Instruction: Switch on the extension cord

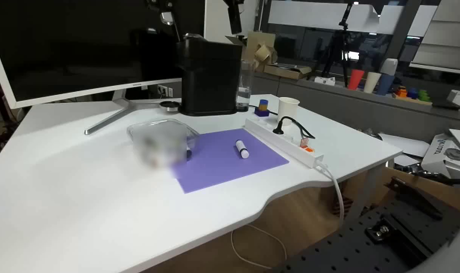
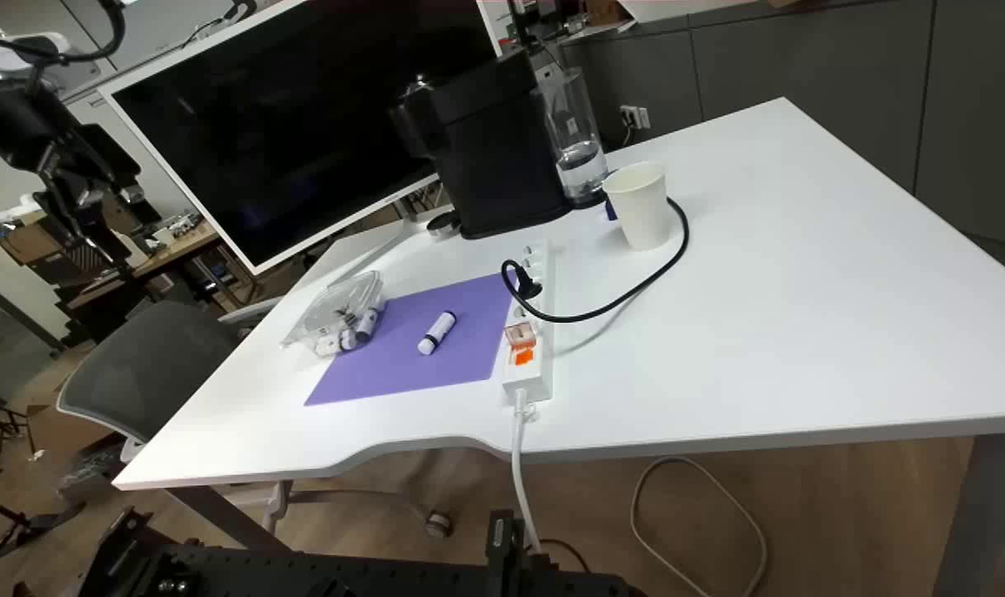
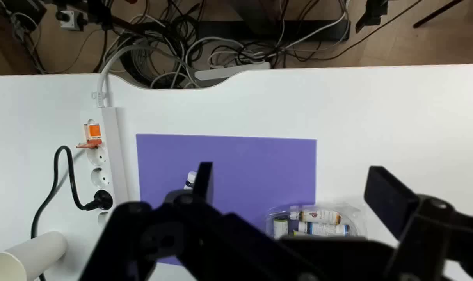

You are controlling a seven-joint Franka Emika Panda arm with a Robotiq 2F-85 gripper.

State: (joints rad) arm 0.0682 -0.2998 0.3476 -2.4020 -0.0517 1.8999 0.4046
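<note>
The extension cord, a long narrow white power strip, lies on the table in both exterior views [image 1: 277,143] [image 2: 529,386] and at the left of the wrist view [image 3: 116,156]. Its orange switch [image 3: 94,130] sits near the cable end, with a clear reddish flap [image 3: 90,144] standing raised beside it. A black plug [image 3: 103,200] is in one socket, and a white cable [image 3: 104,74] leaves over the table edge. My gripper [image 3: 292,173] is wide open and empty, high above the table, well to the side of the strip. It also shows in an exterior view [image 2: 131,234].
A purple mat [image 3: 260,164] lies beside the strip, with a white marker-like cylinder [image 2: 437,332] on it. A clear container of small bottles [image 2: 345,303] overlaps the mat. A paper cup [image 2: 639,207], a black machine [image 2: 498,149], a water vessel [image 2: 580,157] and a monitor [image 2: 303,108] stand behind.
</note>
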